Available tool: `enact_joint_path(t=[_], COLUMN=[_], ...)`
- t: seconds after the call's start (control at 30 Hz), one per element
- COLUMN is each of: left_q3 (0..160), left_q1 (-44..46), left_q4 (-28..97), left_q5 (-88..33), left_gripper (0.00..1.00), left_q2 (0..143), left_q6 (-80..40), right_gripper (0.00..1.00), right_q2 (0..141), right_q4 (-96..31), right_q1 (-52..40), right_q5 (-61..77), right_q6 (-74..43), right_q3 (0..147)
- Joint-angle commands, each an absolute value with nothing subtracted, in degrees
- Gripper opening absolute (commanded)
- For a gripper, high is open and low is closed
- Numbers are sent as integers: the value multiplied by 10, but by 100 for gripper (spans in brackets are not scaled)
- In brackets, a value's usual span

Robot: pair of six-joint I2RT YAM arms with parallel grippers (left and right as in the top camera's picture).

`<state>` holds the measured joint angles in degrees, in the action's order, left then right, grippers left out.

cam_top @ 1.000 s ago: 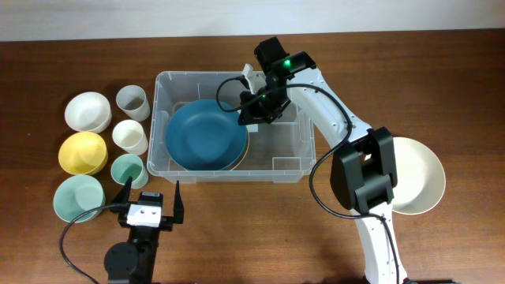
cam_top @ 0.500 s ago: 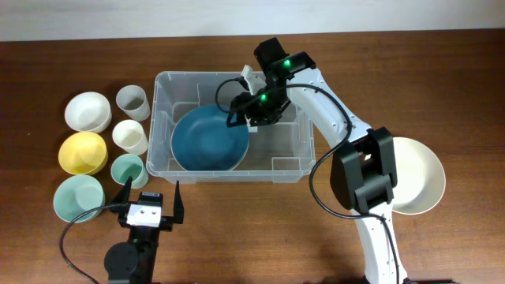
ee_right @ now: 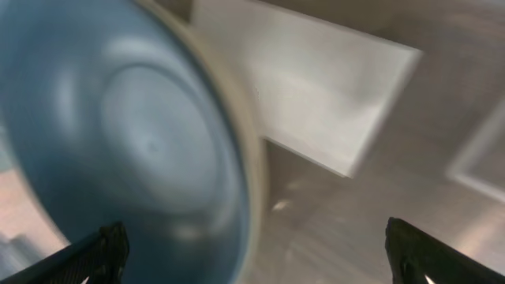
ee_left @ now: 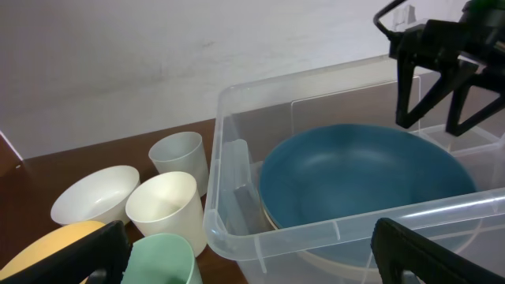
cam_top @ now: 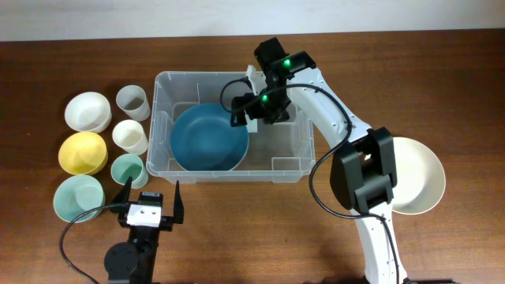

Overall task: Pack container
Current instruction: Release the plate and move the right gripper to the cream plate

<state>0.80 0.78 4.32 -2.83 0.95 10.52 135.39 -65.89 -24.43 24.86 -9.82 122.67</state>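
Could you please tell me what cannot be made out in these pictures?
- Under the blue bowl in the container: overhead, the bowl covers it; left wrist shows only a cream edge.
- Large cream bowl: overhead, the right arm hides part of it.
- Yellow bowl: left wrist, cut by the frame edge.
- Right wrist: everything blurred.

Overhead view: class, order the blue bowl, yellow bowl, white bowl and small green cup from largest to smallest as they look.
1. blue bowl
2. yellow bowl and white bowl: these look about alike
3. small green cup
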Motion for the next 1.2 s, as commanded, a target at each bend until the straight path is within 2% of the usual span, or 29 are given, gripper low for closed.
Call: enact_joint_path(t=[0.0,0.17,0.3,0.43,0.5,0.6,0.73,0.8,1.0,1.17], left_q3=[5,5,5,5,5,5,5,5,5,5], left_q1=[5,5,5,5,5,5,5,5,5,5], left_q4=[44,44,44,44,44,44,44,44,44,44], left_q5=[-32,-32,-32,-32,-32,-32,-32,-32,-32,-32], left_gripper=[100,100,100,100,100,100,100,100,100,100], left_q2=[7,7,7,7,7,7,7,7,7,7], left_q6=[112,112,112,112,112,112,112,112,112,112], right_gripper=[99,99,99,99,99,99,99,99,99,99], right_q2=[1310,1267,1248,1216,1205,1199,1199,1199,1198,1198], right_q4=[-681,-763,-854,-961,-973,-973,-973,-973,-973,-945], right_q1=[-243,-230,-183,-74,-33,59,127,149,149,119], right_q5=[95,-160,-241,-240,-226,-115,4,53,58,85], right_q6=[-93,-149,-207,-276,-280,-257,-216,-212,-215,-290], right_q3=[1293,1411,1491,1538,1535,1522,1451,1380,1242,1145])
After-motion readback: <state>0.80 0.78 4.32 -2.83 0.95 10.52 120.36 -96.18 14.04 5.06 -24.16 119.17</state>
